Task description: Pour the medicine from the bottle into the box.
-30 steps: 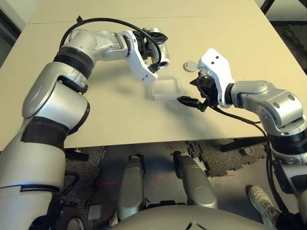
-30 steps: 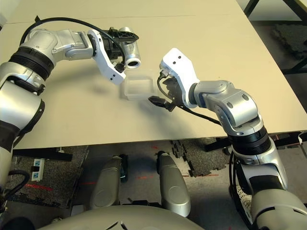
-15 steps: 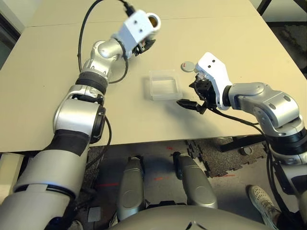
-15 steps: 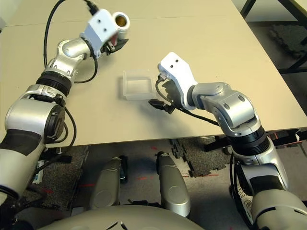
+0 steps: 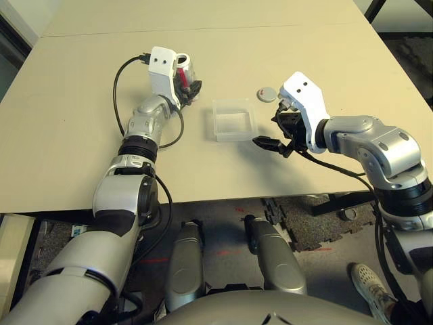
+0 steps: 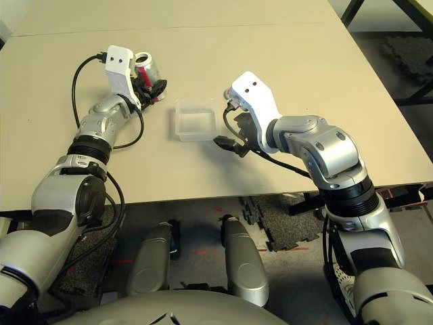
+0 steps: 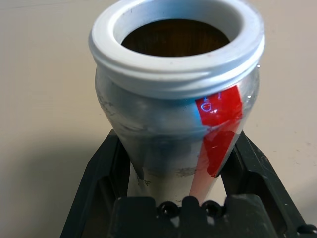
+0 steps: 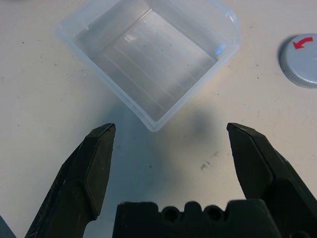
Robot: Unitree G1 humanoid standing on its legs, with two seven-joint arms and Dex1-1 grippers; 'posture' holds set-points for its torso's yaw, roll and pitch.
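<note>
Basically, L end effector gripping uncapped bottle, R end effector open nr clear box, box w/o pill.

One bench, pale top. On it: one clear plastic box. One grey cap, red arrow marking, near the box's far right corner.

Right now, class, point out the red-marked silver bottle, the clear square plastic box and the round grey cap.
bottle (image 7: pixel 163 124), left wrist view, body
box (image 8: pixel 133 101), right wrist view, rim
cap (image 5: pixel 266 94), left eye view, top
</note>
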